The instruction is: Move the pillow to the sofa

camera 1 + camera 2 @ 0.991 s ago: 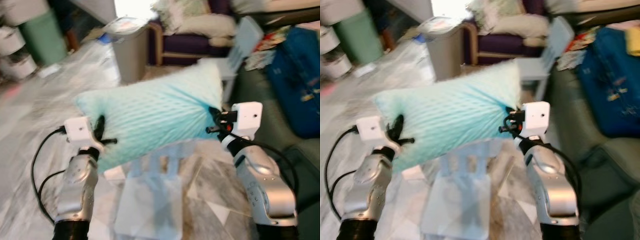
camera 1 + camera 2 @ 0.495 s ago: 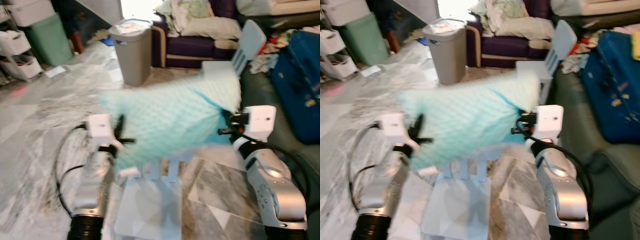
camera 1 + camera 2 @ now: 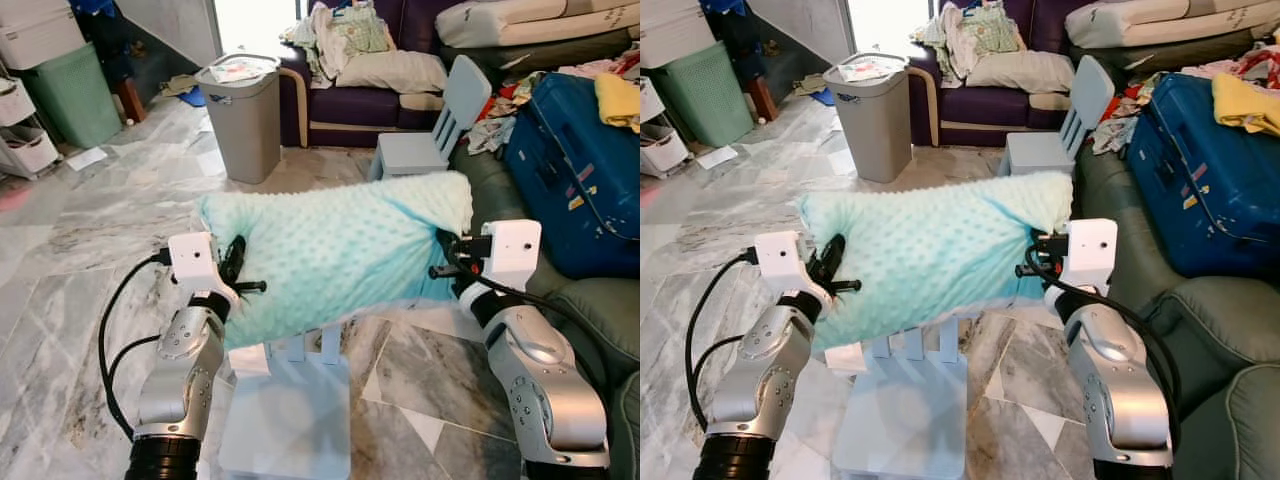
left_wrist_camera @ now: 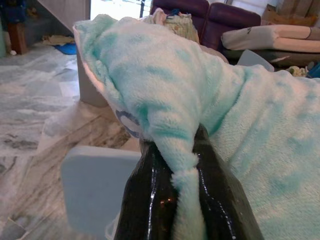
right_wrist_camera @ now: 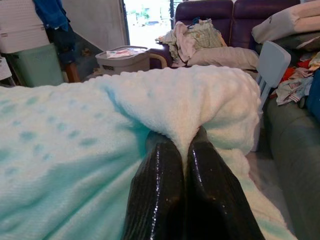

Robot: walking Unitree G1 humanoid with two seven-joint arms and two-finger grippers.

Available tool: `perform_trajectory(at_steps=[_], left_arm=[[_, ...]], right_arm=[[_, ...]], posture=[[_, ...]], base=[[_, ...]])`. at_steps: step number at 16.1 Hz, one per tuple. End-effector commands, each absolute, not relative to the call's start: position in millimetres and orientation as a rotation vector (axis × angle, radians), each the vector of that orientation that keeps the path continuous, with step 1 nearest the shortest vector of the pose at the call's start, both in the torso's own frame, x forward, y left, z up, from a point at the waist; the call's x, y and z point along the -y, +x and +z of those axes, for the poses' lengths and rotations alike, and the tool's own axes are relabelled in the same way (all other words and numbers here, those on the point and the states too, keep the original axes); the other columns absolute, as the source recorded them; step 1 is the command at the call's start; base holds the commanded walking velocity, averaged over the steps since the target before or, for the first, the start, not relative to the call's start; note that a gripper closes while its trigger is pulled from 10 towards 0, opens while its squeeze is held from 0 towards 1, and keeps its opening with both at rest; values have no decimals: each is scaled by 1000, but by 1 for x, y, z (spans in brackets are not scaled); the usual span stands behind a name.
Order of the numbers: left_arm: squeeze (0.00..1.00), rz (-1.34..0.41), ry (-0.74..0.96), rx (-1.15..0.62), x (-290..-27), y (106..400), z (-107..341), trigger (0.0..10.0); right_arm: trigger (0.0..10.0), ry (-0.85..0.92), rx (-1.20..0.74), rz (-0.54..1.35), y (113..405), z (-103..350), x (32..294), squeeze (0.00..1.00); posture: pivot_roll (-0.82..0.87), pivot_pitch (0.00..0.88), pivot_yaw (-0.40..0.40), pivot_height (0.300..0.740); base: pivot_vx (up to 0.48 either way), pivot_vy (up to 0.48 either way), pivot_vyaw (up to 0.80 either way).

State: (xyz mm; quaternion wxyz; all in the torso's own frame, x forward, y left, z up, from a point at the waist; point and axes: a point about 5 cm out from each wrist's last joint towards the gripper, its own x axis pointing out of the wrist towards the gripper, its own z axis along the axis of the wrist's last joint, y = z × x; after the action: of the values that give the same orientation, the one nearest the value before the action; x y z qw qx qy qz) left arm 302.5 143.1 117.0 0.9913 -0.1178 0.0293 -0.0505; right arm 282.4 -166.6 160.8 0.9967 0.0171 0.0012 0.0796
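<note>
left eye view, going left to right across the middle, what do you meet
left pincer → mint pillow → right pincer → blue suitcase

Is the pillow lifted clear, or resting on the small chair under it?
Lifted. The pillow hangs between the left gripper and right gripper, each pinching an end, above the small chair.
</note>
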Motion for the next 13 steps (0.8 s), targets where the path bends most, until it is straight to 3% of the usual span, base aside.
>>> perform_trajectory(at_steps=[1, 8, 13], left_arm=[[0, -105, -241, -45, -145, 300, 122, 10000], [0, -115, -251, -65, -145, 298, 120, 10000], [0, -119, -254, -78, -145, 297, 119, 10000]], right_arm=[[10000, 32, 30, 169, 280, 168, 163, 0], [10000, 32, 12, 172, 280, 167, 163, 0], [10000, 31, 6, 175, 279, 165, 162, 0]], posture=[[-144, 0, 30, 740], [-142, 0, 27, 740], [-141, 0, 31, 740]], base=[[0, 0, 0], [0, 0, 0], [0, 0, -800]])
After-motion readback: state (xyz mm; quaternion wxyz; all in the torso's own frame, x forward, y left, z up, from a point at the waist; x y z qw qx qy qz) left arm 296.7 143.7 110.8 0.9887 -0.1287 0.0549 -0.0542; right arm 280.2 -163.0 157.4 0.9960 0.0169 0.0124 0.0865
